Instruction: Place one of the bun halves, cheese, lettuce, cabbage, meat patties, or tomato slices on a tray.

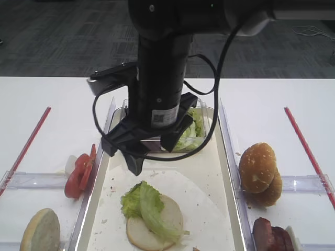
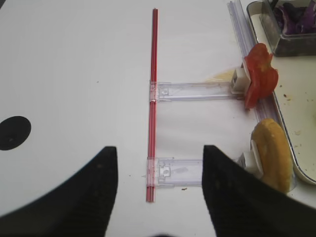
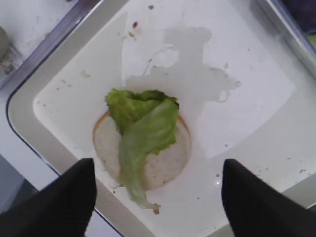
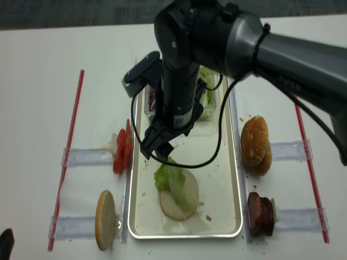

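Note:
A crinkly green lettuce leaf (image 3: 145, 131) lies across a pale bun half (image 3: 168, 163) on the cream tray (image 3: 54, 143). My right gripper (image 3: 158, 200) hangs just above them, open and holding nothing; the leaf lies free below its black fingers (image 3: 64, 202). From above, that gripper (image 4: 157, 150) is over the tray's middle, with the lettuce (image 4: 173, 181) below it. Out over the bare white table, my left gripper (image 2: 160, 192) is open and empty. Purple cabbage (image 2: 296, 19) sits in a tub. Tomato slices (image 1: 81, 170) and meat patties (image 1: 272, 235) stand in holders. Cheese is out of view.
Clear plastic holders flank the tray: a bun half (image 1: 41, 230) at the left, stacked bun halves (image 1: 259, 167) at the right. A tub of lettuce (image 1: 193, 130) sits at the tray's far end under the arm. Red strips (image 1: 29, 141) run along both table sides.

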{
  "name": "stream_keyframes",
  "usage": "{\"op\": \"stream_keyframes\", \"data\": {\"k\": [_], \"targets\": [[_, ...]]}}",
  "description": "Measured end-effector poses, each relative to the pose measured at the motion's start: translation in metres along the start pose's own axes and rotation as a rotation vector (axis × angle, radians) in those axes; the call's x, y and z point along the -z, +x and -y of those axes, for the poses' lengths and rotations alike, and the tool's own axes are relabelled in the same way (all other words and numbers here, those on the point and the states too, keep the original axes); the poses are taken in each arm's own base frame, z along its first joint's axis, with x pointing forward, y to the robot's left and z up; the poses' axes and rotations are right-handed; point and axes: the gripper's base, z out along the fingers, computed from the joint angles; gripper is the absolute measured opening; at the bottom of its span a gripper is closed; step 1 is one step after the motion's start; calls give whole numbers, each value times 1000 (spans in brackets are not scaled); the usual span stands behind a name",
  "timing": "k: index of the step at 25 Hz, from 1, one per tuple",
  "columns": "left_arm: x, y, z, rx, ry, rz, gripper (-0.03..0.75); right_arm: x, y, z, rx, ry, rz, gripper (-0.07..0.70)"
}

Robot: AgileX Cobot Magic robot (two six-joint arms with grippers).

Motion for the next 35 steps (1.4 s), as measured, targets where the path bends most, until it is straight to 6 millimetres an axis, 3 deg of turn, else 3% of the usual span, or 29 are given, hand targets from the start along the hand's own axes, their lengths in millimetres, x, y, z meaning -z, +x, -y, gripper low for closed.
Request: {"op": "stream_keyframes", "data": {"k": [5,15,27,35], "targets": [[0,0,0,0,0,0,392,6,1,36,-86,10,14,526],[0,0,0,0,0,0,392,22,20,127,-296,38,50,526],[0,0,0,0,0,0,392,46,78,236,-605,74,97,524],[0,0,0,0,0,0,392,58,121,284,-767,93,122,524]]}}
